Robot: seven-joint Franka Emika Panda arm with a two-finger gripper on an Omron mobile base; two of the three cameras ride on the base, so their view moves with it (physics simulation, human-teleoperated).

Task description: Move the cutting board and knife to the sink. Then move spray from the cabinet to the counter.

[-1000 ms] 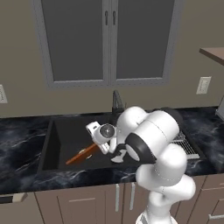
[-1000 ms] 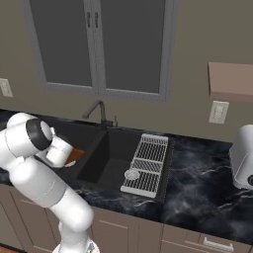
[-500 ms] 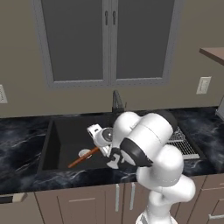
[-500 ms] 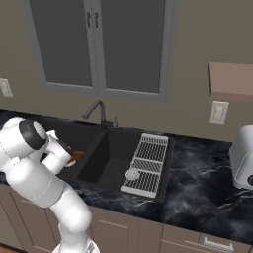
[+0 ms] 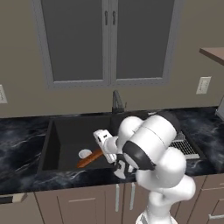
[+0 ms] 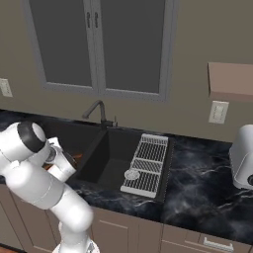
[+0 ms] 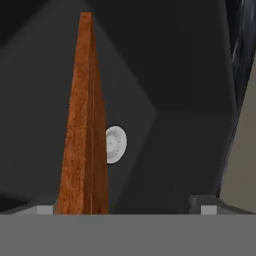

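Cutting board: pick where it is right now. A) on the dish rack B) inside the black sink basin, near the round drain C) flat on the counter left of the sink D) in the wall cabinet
B: the reddish-brown cutting board lies down in the sink, beside the round silver drain, ahead of the open gripper.

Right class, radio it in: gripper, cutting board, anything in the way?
Gripper open. Cutting board between the fingertips, over the sink, not gripped. Nothing in the way.

Flat, even rendered light — soft shadows only inside the sink (image 5: pixel 61 144); all views slightly blurred, no glare.
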